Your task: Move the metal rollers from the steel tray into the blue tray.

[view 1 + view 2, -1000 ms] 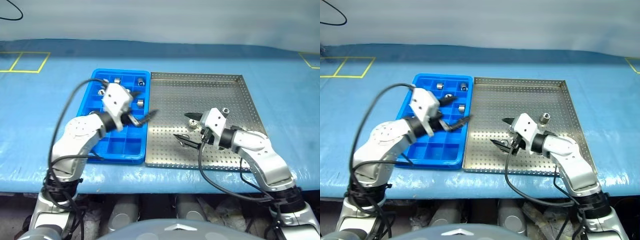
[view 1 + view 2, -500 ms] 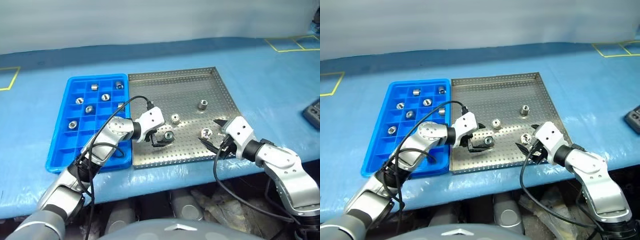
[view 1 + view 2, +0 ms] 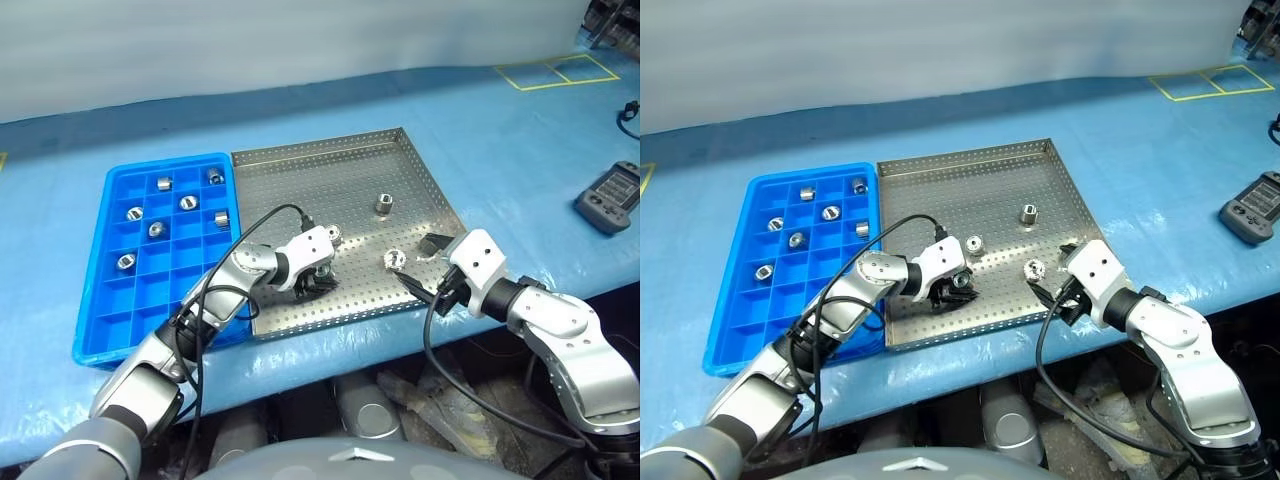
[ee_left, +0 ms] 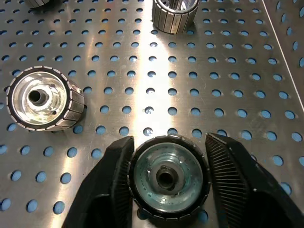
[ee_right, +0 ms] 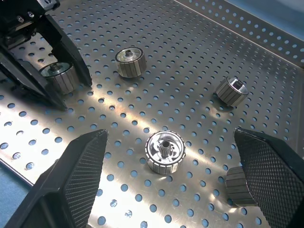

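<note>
Surface: blue cloth-covered tabletop (image 3: 520,130) carrying two trays side by side, yellow tape markings at its far right corner.
Steel tray: perforated steel tray (image 3: 300,170) sits just right of the blue tray (image 3: 100,310), their long edges touching.
Left gripper: left gripper (image 4: 166,178) is down on the steel tray near its front left corner, both fingers closing on one metal roller (image 4: 167,176) standing upright.
Right gripper: right gripper (image 5: 166,190) hovers over the tray's front right edge, fingers spread wide, holding nothing.
Loose rollers: one (image 3: 393,258) just ahead of the right gripper, one (image 3: 384,204) nearer the tray's middle right, one (image 3: 974,244) beside the left gripper.
Blue tray: seven rollers (image 3: 187,202) sit in separate compartments in its far half.
Table's right edge: dark handheld controller (image 3: 611,187).
</note>
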Available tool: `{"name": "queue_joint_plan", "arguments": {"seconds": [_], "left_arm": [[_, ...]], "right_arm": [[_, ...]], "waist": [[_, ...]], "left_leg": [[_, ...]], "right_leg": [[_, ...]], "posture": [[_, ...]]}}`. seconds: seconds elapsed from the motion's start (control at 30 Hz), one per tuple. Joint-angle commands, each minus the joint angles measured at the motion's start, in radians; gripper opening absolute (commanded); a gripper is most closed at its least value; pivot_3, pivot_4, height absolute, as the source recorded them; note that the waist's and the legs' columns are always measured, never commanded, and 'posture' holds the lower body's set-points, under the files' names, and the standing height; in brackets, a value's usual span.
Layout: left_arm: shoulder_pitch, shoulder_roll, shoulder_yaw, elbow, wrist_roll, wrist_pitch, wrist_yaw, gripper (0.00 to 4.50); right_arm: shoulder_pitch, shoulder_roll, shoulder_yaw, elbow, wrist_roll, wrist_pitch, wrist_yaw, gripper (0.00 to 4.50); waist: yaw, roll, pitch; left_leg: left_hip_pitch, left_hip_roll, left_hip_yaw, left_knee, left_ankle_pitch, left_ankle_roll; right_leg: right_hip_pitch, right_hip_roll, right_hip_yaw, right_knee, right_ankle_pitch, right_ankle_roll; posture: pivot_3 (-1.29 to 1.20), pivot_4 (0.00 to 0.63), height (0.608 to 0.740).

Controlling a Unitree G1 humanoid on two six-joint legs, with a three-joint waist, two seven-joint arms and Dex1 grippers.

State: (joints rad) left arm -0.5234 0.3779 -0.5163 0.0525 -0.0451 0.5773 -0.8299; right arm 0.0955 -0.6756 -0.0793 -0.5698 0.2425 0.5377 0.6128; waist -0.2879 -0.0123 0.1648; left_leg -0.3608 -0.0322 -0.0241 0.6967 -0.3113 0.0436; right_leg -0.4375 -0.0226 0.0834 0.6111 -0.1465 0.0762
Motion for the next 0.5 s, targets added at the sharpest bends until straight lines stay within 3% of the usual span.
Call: {"name": "queue_joint_plan", "arguments": {"seconds": [0.03,0.17,0.33,0.5], "left_arm": [[0.008,0.008,0.019,-0.026,0.011,-0.002,0.000,2.07],[0.019,0.009,0.029,-0.044,0.003,-0.002,-0.005,1.76],[0.027,0.016,0.053,-0.084,0.010,0.006,0.017,1.76],[0.081,0.076,0.166,-0.251,-0.040,0.055,0.031,1.76]], "right_arm": [[-0.026,0.001,0.003,-0.029,0.005,-0.001,-0.001,4.50],[-0.048,0.004,0.017,-0.017,0.006,-0.006,0.002,4.50],[-0.083,0.015,0.047,0.000,0.021,-0.017,0.023,4.50],[-0.133,0.045,0.103,0.044,0.051,-0.033,0.077,4.50]], "waist": [[0.000,0.000,0.000],[0.000,0.000,0.000],[0.002,0.000,0.000],[0.006,0.000,0.000]], "left_leg": [[0.000,0.000,0.000,0.000,0.000,0.000],[0.000,0.000,0.000,0.000,0.000,0.000],[0.000,0.000,0.001,0.000,0.000,0.000],[-0.002,0.000,0.001,0.000,0.000,0.000]], "right_leg": [[0.000,0.000,0.000,0.000,0.000,0.000],[0.000,0.000,0.001,0.000,0.000,0.000],[0.000,0.000,0.001,0.000,0.000,0.001],[-0.003,0.000,0.002,0.001,0.001,0.001]], "posture": [[-0.33,0.150,0.740],[-0.31,0.150,0.740],[-0.30,0.150,0.740],[-0.26,0.150,0.740]]}}
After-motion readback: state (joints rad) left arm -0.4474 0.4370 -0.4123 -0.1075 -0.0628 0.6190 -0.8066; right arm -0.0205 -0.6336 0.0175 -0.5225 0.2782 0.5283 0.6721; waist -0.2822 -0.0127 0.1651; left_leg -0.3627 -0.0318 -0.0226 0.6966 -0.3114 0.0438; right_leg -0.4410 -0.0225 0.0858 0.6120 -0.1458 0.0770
